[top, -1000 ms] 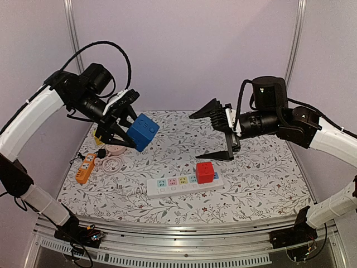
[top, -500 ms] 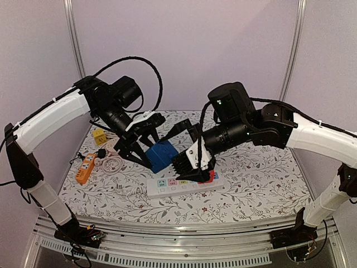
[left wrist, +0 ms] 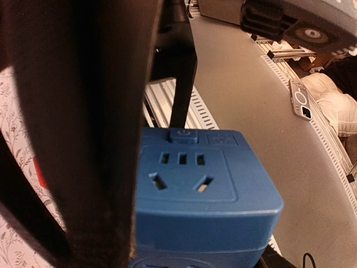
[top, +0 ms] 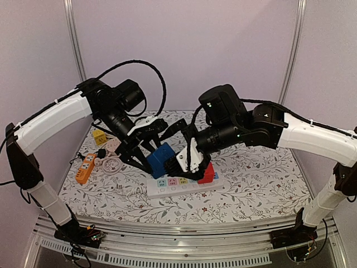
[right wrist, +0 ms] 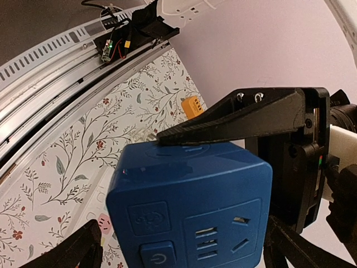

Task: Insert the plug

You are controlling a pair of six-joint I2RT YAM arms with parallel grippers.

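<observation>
One table (top: pixel 251 184) under a floral cloth fills the floor of the top view. Two arms reach over it: the left arm (top: pixel 56 120) comes in from 9 o'clock and the right arm (top: pixel 301 134) from 3 o'clock, and they meet near the middle.

One white power strip (top: pixel 167 187) lies just to the 6 o'clock side of centre, its length running from 9 to 3. Several coloured socket faces show uncovered on it. One red cube (top: pixel 207 174) sits plugged in at its 3 o'clock end.

The left gripper (top: pixel 153 156) is clamped on the one blue cube (top: pixel 162 158), a finger on either side. It holds the cube just to the 12 o'clock side of the strip's coloured sockets. I cannot tell whether the cube touches the strip. In the left wrist view one face of the blue cube (left wrist: pixel 201 190) shows one power button above five slots.

The right gripper (top: pixel 170 148) stands wide, one finger on each side of the same cube. In the right wrist view the blue cube (right wrist: pixel 189 206) sits between its two fingertips, with a gap at each side.

At 9 o'clock lies one orange power strip (top: pixel 85 167). At 10 o'clock is one yellow cube (top: pixel 99 136).
</observation>
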